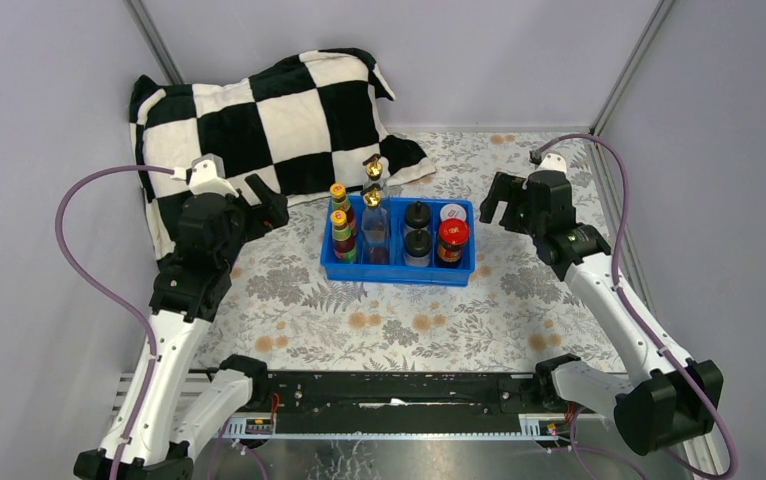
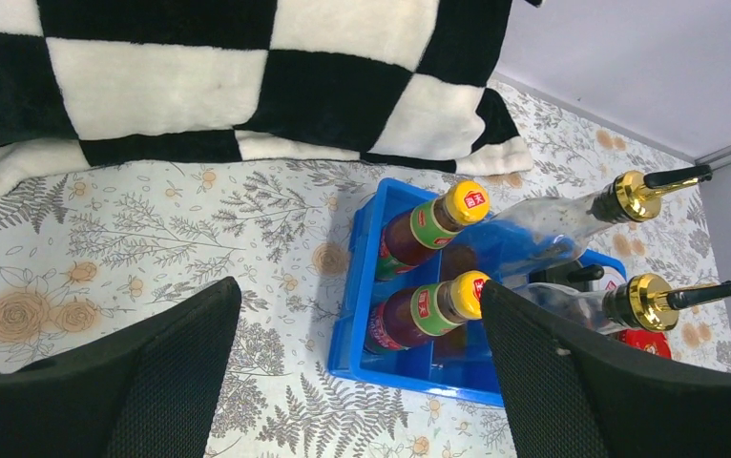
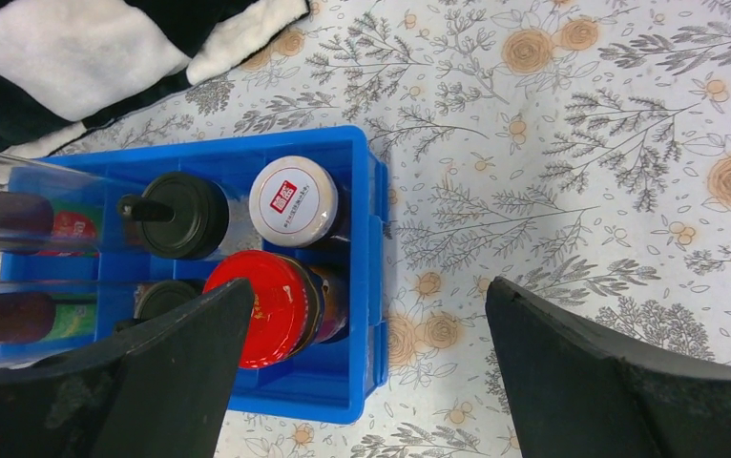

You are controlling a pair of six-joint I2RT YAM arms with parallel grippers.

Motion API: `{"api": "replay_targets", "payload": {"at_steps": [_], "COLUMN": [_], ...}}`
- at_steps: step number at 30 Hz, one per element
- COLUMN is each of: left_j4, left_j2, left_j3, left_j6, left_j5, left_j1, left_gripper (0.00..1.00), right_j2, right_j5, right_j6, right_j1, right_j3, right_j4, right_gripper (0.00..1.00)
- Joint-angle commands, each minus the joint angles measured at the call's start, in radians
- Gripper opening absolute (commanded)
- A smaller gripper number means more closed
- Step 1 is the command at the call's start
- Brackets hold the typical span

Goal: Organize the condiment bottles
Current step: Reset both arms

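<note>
All the condiment bottles stand in the blue tray (image 1: 397,272). Two orange-capped sauce bottles (image 1: 340,225) fill its left column, and two gold-spouted clear bottles (image 1: 372,200) stand beside them. Then come two black-capped shakers (image 1: 417,240), with the white-lidded jar (image 1: 453,212) and red-lidded jar (image 1: 452,238) at the right. My left gripper (image 1: 267,205) hovers open just left of the tray, holding nothing. My right gripper (image 1: 494,205) is open and empty off the tray's right end. In the right wrist view the red-lidded jar (image 3: 261,310) sits by the left finger.
A black-and-white checkered pillow (image 1: 259,120) lies at the back left, close behind the tray and the left gripper. A floral cloth (image 1: 409,320) covers the table. Grey walls close in on both sides and the back.
</note>
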Motion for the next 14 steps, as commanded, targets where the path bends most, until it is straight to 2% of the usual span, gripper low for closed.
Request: {"api": "replay_targets", "payload": {"at_steps": [1, 14], "left_j4": [0.007, 0.018], "left_j2": [0.0, 0.001], "left_j3": [-0.018, -0.027], "left_j6": [0.018, 0.016], "left_j5": [-0.009, -0.01], "left_j1": [0.005, 0.005], "left_gripper": [0.99, 0.99], "right_j2": [0.013, -0.004], "right_j5": [-0.041, -0.034], "right_j6": [0.018, 0.005], "right_j1": [-0.001, -0.002], "right_j3": [0.034, 0.016], "right_j4": [0.003, 0.018], "right_gripper": [1.0, 1.0]}}
